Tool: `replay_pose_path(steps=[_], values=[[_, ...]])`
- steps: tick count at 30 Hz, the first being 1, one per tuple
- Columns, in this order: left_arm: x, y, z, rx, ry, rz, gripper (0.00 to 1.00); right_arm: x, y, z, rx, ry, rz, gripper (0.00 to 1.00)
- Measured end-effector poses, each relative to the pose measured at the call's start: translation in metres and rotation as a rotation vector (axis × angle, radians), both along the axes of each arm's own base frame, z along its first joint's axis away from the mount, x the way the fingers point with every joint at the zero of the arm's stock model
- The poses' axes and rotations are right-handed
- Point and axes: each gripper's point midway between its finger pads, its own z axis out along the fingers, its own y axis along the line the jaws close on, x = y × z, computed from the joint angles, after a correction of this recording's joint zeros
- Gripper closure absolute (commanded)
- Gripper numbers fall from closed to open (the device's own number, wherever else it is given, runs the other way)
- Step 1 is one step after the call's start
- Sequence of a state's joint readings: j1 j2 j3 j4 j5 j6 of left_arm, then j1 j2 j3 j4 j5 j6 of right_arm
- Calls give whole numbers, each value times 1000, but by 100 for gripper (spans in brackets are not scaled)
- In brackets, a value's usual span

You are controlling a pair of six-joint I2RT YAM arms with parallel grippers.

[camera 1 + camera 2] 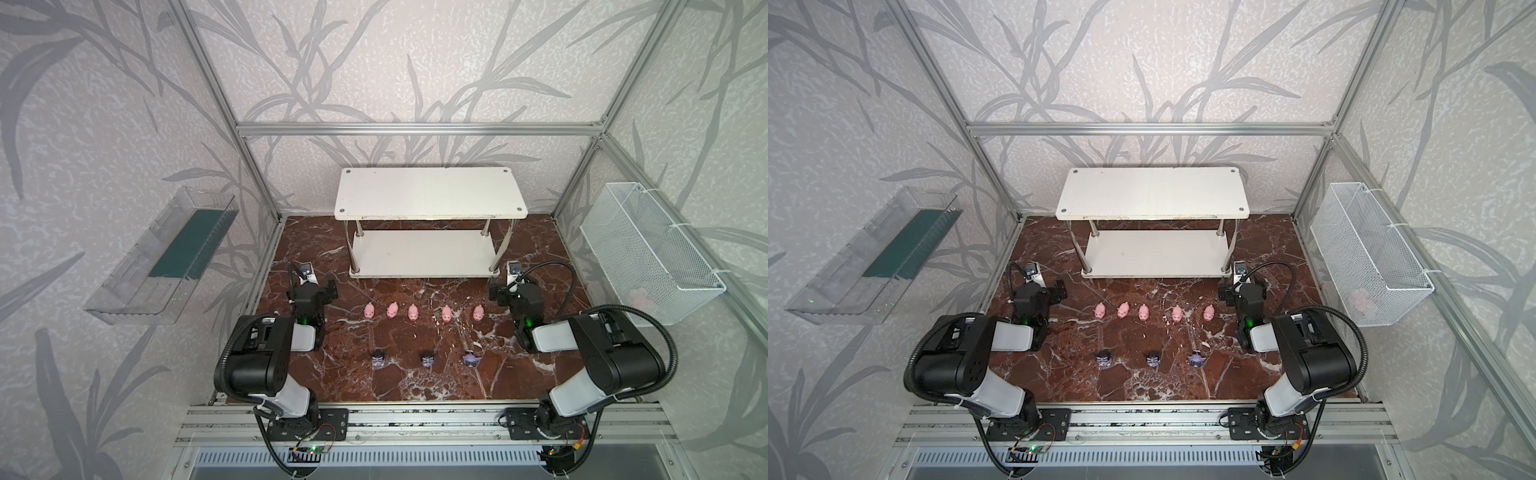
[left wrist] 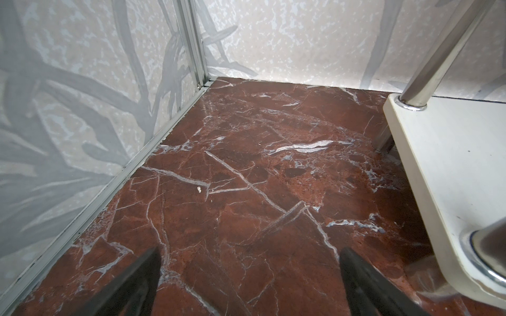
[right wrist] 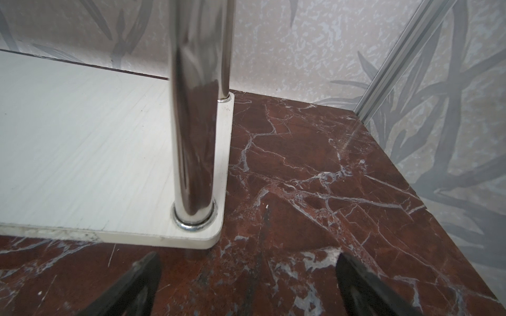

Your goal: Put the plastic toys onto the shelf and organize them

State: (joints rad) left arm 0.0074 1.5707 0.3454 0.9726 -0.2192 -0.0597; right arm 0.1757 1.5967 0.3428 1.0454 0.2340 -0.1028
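Several pink pig toys [image 1: 412,312] [image 1: 1143,312] stand in a row on the red marble floor, in front of the white two-tier shelf [image 1: 428,193] [image 1: 1150,193]. Nearer the front stand three black-and-lilac figurines [image 1: 428,359] [image 1: 1153,360]; the rightmost one [image 1: 471,358] is paler. Both shelf boards are bare. My left gripper [image 1: 311,284] [image 2: 249,254] is open and empty over the floor, left of the shelf's lower board [image 2: 451,169]. My right gripper [image 1: 515,284] [image 3: 246,257] is open and empty at the shelf's front right corner post [image 3: 194,136]. Neither wrist view shows a toy.
A clear plastic tray [image 1: 162,253] hangs on the left wall. A white wire mesh basket [image 1: 648,249] hangs on the right wall with something pink [image 1: 638,296] inside. Aluminium frame posts stand at the back corners, and a metal rail [image 1: 415,419] runs along the front.
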Motion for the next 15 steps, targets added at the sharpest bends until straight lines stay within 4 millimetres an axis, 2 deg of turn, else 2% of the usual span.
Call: replay_pose_path(steps=[11, 13, 15], values=[[0, -1, 0, 0, 0, -3, 1, -1, -2, 2, -1, 3, -9, 1], [-2, -1, 1, 1, 12, -3, 1, -3, -3, 13, 1, -13, -12, 1], [-4, -1, 11, 10, 17, 5, 1, -5, -3, 29, 3, -45, -19, 1]])
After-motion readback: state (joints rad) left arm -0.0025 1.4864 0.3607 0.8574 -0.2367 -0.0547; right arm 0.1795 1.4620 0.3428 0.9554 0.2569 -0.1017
